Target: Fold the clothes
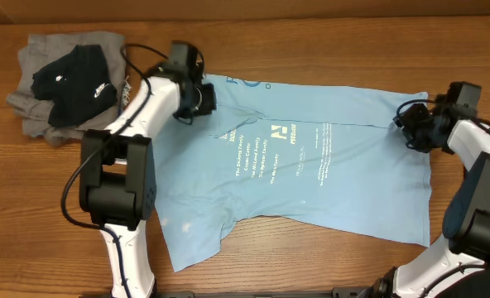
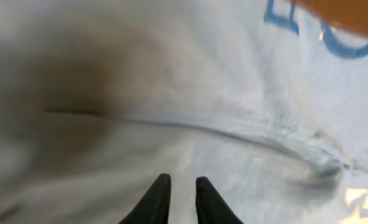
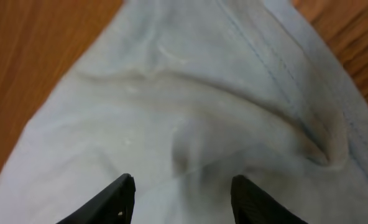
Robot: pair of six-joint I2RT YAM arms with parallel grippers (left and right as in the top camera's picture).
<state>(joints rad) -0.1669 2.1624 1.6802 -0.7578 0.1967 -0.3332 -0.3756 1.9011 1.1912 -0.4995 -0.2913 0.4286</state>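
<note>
— None folded yet?
— I'd judge not. The blue shirt lies spread on the bench. At its far edge my right claw is half open, empty; my left claw, barely parted, grips nothing I can see. Farther left, grey and black pieces sit heaped, unfolded. No basket or bin in view.

Soft matt cloth T-shirt on grained wooden table
</note>
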